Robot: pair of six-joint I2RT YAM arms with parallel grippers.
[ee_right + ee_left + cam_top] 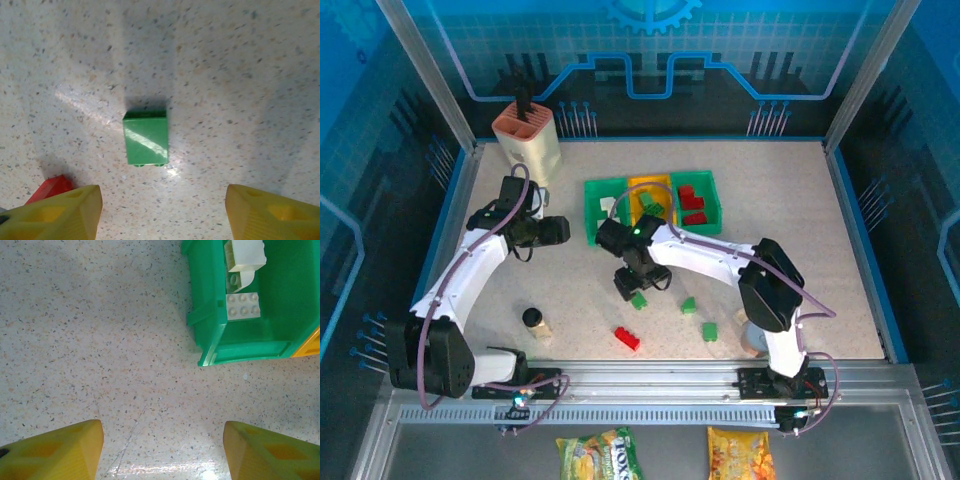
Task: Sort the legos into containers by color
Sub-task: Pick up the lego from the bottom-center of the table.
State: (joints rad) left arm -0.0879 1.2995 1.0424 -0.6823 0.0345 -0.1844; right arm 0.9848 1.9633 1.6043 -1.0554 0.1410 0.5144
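Your right hand [162, 207] hangs fingers apart over a loose green lego [146, 137] on the bench [225, 75], apparently lined up to pinch it, while your left hand [162, 445], also apart and empty, sits clear beside the green bin [207, 335] holding white legos [242, 306].

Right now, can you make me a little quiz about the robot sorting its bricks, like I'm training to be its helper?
1. True or false: the red bricks lie in the right-hand green bin.
2. Pick one: the loose brick on the table ahead of the open right gripper is A red, B green, C white.
3. Short answer: what colour are the bricks in the left-hand green bin?
Key: 1 true; 2 B; 3 white.
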